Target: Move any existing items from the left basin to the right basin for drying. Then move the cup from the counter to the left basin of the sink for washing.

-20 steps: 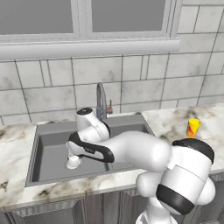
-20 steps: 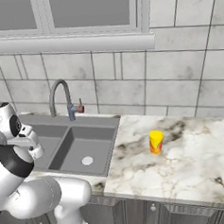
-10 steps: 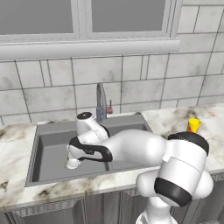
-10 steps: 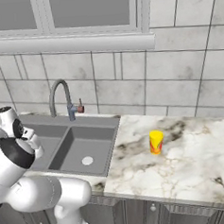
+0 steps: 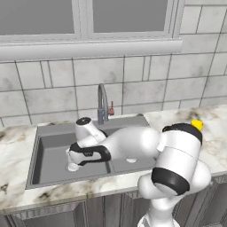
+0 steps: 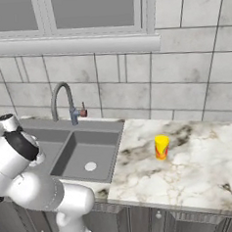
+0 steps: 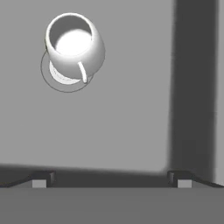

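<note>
A small white mug (image 7: 74,46) stands upright on the round drain (image 7: 65,76) of the left basin (image 5: 48,153); its handle faces the camera. My gripper (image 7: 111,179) hangs above the basin floor, open and holding nothing, and the mug lies off to the upper left of its fingertips (image 7: 41,178) in the hand view. From the left base view the mug (image 5: 71,158) sits just below my hand. The yellow cup (image 6: 162,147) with its red-orange band stands on the marble counter (image 6: 200,166), right of the sink. The right basin (image 6: 71,151) holds nothing.
The curved grey faucet (image 6: 63,99) with a red lever rises behind the sink's divider. A tiled wall and window sill run along the back. My arm's white links span the right basin in the left base view, hiding most of the cup (image 5: 197,125).
My arm has folded down and reached lower into the left basin. The mug and the cup have not moved, and the jaws have stayed open.
</note>
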Motion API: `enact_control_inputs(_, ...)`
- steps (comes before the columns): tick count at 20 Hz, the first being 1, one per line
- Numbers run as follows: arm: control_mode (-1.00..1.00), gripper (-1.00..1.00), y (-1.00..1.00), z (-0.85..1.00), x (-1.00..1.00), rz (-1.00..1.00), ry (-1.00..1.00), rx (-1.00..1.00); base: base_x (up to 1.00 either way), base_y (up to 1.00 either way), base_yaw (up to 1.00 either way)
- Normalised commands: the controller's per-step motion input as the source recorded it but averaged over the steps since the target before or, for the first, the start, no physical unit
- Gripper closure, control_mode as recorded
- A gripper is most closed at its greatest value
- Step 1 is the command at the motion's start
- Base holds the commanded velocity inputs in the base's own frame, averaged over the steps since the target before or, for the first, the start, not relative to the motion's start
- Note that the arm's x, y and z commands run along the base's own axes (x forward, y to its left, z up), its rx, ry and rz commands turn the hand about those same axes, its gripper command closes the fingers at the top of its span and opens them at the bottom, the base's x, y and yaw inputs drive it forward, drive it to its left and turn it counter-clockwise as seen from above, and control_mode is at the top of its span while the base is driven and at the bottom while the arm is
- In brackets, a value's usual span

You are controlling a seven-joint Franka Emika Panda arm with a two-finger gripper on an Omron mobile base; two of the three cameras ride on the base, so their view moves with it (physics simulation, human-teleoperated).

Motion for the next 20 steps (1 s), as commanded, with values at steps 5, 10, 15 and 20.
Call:
enact_control_inputs(5,-1.0,-1.0,0.12,-0.17,0.19,0.0,0.0,-0.02,0.0,0.0,0.0)
enact_control_inputs(10,-1.0,-1.0,0.13,-0.12,0.21,0.0,0.0,-0.02,0.0,0.0,0.0)
enact_control_inputs(15,-1.0,-1.0,0.13,-0.08,0.18,0.0,0.0,-0.03,0.0,0.0,0.0)
enact_control_inputs(20,-1.0,-1.0,0.12,-0.13,0.13,0.0,0.0,-0.03,0.0,0.0,0.0)
